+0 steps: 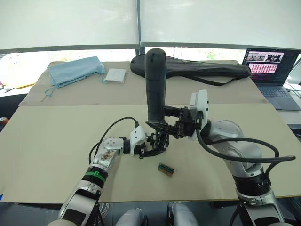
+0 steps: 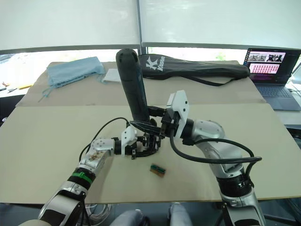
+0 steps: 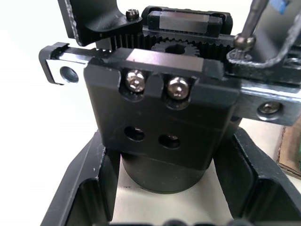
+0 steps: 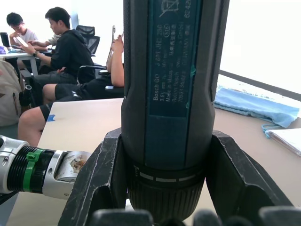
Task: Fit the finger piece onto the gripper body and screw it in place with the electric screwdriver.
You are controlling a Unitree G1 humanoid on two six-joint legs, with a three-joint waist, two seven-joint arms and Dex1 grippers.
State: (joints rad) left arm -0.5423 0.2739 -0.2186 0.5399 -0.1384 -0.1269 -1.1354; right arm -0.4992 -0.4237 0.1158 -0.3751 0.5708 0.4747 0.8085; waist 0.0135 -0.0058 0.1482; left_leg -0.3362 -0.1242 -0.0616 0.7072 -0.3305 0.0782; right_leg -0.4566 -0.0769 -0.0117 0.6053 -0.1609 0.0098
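My left gripper (image 1: 154, 144) is shut on the gripper body (image 3: 160, 122), a black block with a round base, low over the beige table (image 1: 56, 141). Two silver screws show on its front face. The finger piece (image 3: 273, 59) lies on the body's toothed top rail, and another black finger (image 3: 91, 21) stands at the rail's other end. My right gripper (image 1: 161, 123) is shut on the electric screwdriver (image 1: 155, 84), which stands nearly upright, its rounded end up. Its thin metal bit (image 3: 251, 21) comes down onto a screw head at the finger piece.
A small green and brown block (image 1: 165, 169) lies on the table just in front of the grippers. Across the back lie a long black bag (image 1: 202, 68), a blue cloth (image 1: 75, 70) and a white pad (image 1: 115, 75). A laptop (image 1: 270, 66) stands far right. People (image 4: 66, 56) sit beyond.
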